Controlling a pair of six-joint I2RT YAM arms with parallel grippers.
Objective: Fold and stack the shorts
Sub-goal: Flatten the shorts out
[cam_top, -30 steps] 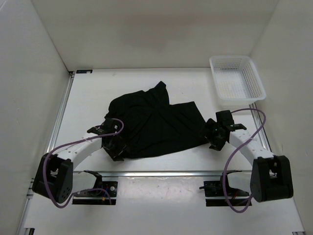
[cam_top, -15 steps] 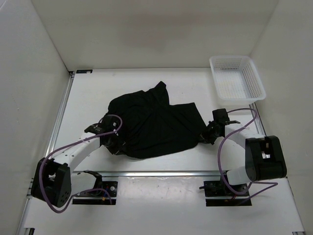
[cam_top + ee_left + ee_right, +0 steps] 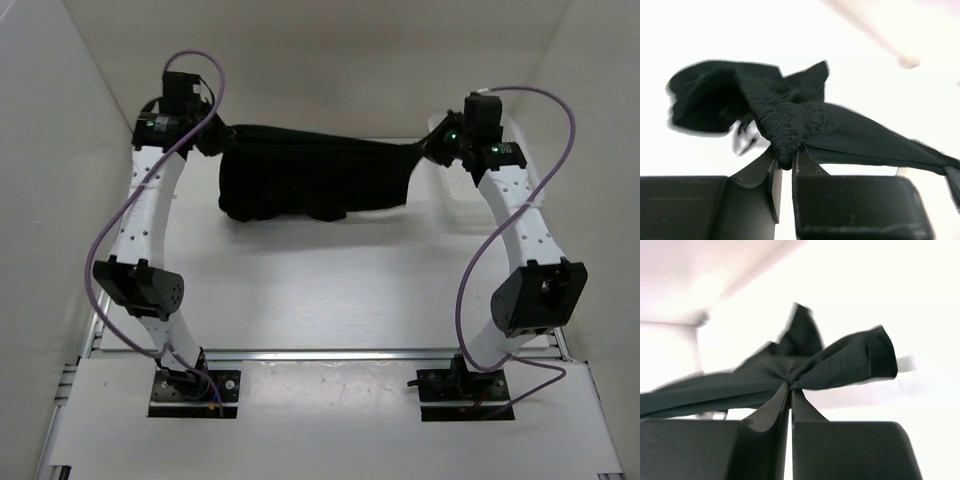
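Note:
The black shorts (image 3: 315, 178) hang stretched in the air between both raised arms, above the far half of the table. My left gripper (image 3: 213, 137) is shut on their left end; the left wrist view shows a bunched wad of cloth (image 3: 790, 127) pinched between the fingertips. At the right end my right gripper (image 3: 428, 148) is shut on the other corner, and the cloth (image 3: 840, 367) fans out from its closed tips in the right wrist view. The lower edge of the shorts sags in folds.
A white mesh basket (image 3: 510, 185) stands at the back right, partly behind the right arm. White walls close in the table on the left, back and right. A metal rail (image 3: 330, 352) runs along the near edge by the arm bases.
Both grippers closed on the edges of the shorts lying on the table, then both arms rose and swung toward the back, lifting the shorts off the table and stretching them out.

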